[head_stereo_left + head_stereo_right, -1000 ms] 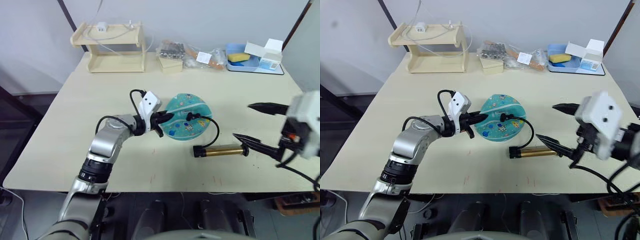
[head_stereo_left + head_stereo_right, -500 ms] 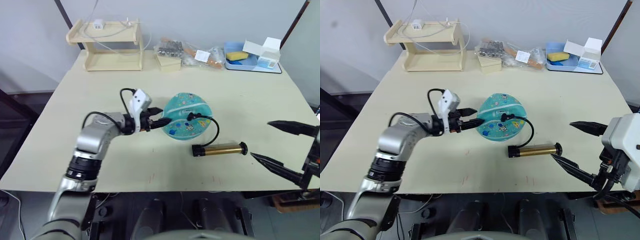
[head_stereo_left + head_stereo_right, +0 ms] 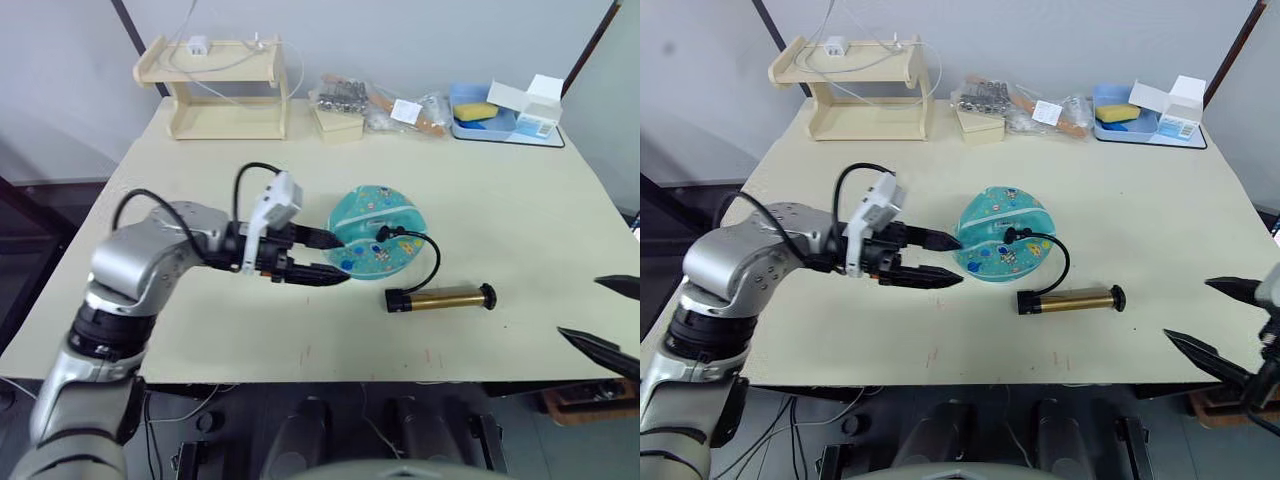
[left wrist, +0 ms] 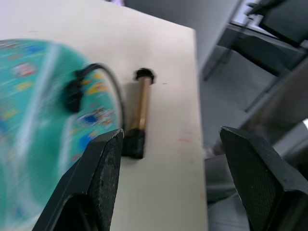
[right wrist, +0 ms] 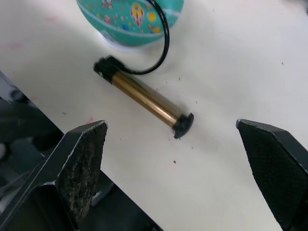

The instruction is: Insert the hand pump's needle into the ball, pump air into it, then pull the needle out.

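Note:
The teal ball [image 3: 992, 238] rests mid-table. A black fitting [image 3: 1011, 236] sits against the ball's top; the needle itself is hidden. From the fitting, a thin black hose [image 3: 1064, 264] loops down to the brass hand pump [image 3: 1070, 299], which lies flat on the table just right of and in front of the ball. My left gripper [image 3: 955, 261] is open and empty, its fingertips just left of the ball without touching it. My right gripper [image 3: 1190, 310] hangs open and empty above the table's front right part, well clear of the pump's handle [image 5: 183, 124].
A wooden rack [image 3: 215, 90] with a white cable stands at the back left. Plastic bags of small items [image 3: 375, 105] and a blue tray [image 3: 477, 132] with a sponge and a box line the back edge.
My left gripper was shut against the ball's left side; it has opened and drawn back slightly. My right arm has pulled away from the pump toward the front right, still over the table.

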You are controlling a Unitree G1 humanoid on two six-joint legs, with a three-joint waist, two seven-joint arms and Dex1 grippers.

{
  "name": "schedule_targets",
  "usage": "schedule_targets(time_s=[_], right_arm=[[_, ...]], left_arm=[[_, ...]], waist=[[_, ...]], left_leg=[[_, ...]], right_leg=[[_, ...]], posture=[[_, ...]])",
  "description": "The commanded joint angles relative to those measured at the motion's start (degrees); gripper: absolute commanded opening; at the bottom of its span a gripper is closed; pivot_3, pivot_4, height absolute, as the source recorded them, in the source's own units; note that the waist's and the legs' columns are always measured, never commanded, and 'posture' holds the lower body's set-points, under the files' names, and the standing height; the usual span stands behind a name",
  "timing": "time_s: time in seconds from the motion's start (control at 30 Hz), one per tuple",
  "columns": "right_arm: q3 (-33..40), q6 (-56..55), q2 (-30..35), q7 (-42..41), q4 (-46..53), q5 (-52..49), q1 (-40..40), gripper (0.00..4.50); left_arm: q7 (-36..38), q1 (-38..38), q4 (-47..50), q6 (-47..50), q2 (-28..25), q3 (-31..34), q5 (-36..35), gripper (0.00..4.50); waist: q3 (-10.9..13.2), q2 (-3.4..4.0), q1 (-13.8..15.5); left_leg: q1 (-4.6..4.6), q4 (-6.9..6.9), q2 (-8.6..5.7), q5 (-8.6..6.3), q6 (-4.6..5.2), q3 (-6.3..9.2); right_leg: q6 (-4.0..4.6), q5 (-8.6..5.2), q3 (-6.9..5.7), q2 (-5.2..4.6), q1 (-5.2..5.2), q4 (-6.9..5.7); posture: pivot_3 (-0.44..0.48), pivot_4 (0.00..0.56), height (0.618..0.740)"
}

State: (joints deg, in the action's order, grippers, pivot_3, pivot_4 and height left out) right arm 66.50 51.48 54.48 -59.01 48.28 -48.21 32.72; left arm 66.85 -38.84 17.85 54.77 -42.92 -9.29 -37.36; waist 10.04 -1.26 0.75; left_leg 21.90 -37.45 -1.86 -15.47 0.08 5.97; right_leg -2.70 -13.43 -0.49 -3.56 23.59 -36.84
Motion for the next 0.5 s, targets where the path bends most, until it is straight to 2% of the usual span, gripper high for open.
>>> schedule_targets(time_s=[0.03, 0.2, 0.5], right_arm=[[2.8, -4.5, 3.2, -8.7, -5.0, 4.7, 3.3, 4.50], [2.3, -13.2, 7.0, -18.5, -13.3, 11.7, 4.3, 4.50], [-3.1, -16.7, 13.5, -24.2, -22.8, 14.9, -3.6, 4.50]], left_arm=[[-2.8, -4.3, 2.8, 2.0, 2.6, -3.6, 0.6, 3.36], [-6.7, -11.3, 2.2, 7.3, 6.5, -12.1, 3.6, 3.36], [-10.3, -19.5, -2.8, 9.9, 15.1, -23.7, 9.6, 3.36]], waist=[[0.0, 0.00, 0.0], [0.0, -0.01, -0.1], [0.0, -0.02, -0.1]], left_leg=[[0.01, 0.00, 0.00, -0.01, 0.01, 0.00], [-0.01, -0.07, -0.03, -0.07, 0.12, -0.17], [0.04, -0.38, -0.04, -0.09, 0.13, -0.44]], right_leg=[[0.00, 0.00, 0.00, 0.00, 0.00, 0.00], [-0.01, 0.05, 0.15, 0.01, 0.00, 0.00], [-0.01, 0.16, 0.38, 0.00, 0.00, 0.01]], posture=[[0.000, 0.150, 0.740], [0.000, 0.150, 0.740], [0.000, 0.150, 0.740]])
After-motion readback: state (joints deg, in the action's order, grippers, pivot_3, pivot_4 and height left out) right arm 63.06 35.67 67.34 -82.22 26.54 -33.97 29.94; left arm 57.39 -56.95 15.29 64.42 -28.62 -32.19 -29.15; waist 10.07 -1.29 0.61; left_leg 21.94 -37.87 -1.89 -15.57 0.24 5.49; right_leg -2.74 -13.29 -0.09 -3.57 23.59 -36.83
